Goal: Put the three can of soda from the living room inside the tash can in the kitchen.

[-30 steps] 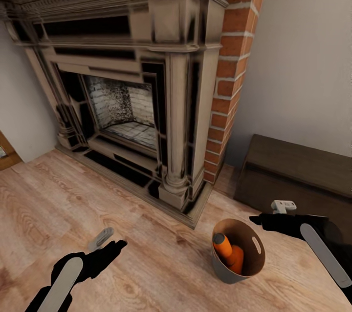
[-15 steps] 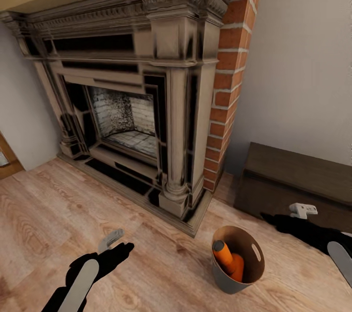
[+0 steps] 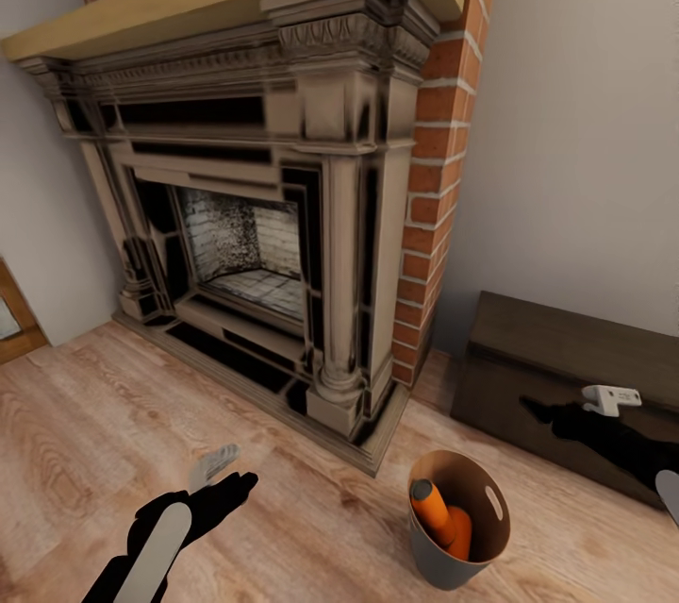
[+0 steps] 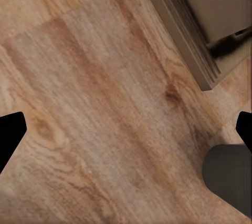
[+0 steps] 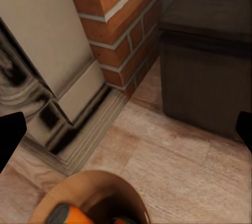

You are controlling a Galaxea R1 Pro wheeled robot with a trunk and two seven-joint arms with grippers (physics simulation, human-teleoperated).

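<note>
The grey tash can (image 3: pixel 443 565), copper-brown inside, stands on the wood floor by the fireplace corner. Two orange cans of soda (image 3: pixel 438 509) lean inside it, one with its grey end up. The blue can is out of view. My right gripper (image 3: pixel 542 412) hangs open over the dark cabinet's front, right of and above the bin. In the right wrist view the gripper (image 5: pixel 126 132) looks down past the bin's rim (image 5: pixel 100 184) at an orange can (image 5: pixel 84 216). My left gripper (image 3: pixel 231 485) is open and empty over bare floor, left of the bin. Under this gripper (image 4: pixel 126 129) lie planks.
The carved fireplace surround (image 3: pixel 339 235) and its red-brick column (image 3: pixel 438 150) rise just behind the bin. A long dark low cabinet (image 3: pixel 566 348) runs along the right wall. A wooden door frame (image 3: pixel 14 315) shows at the far left. Light wood floor (image 3: pixel 85 424) spreads to the left.
The camera has tilted up, so more mantel and brick show. My right gripper has drawn away from the bin, rightward over the cabinet. The left gripper has hardly moved.
</note>
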